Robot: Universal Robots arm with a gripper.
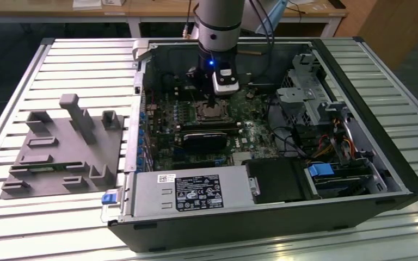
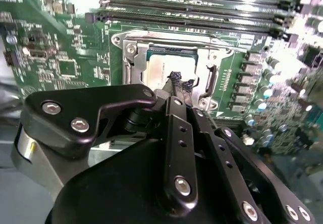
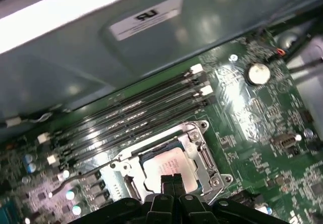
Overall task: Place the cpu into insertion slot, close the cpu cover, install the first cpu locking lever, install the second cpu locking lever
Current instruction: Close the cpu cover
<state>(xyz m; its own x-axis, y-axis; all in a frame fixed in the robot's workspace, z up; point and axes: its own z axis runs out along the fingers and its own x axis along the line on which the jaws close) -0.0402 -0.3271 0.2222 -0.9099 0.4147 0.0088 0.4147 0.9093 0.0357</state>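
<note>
Pincer (image 3: pixel 172 178), drawn together, over cpu (image 3: pixel 164 164) (seated in insertion slot (image 3: pixel 203 153)); case (image 1: pixel 231 234) on slatted table (image 1: pixel 85 60).

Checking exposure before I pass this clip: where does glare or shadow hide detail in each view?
Exterior view: glare on the table slats, and the case is dim inside. First wrist view: a blown-out band above the case wall, sheen on the cpu. Second wrist view: glare across the memory slots; the gripper is dark.

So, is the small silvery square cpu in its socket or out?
In. The cpu lies flat within the grey metal-rimmed square insertion slot in both wrist views.
</note>
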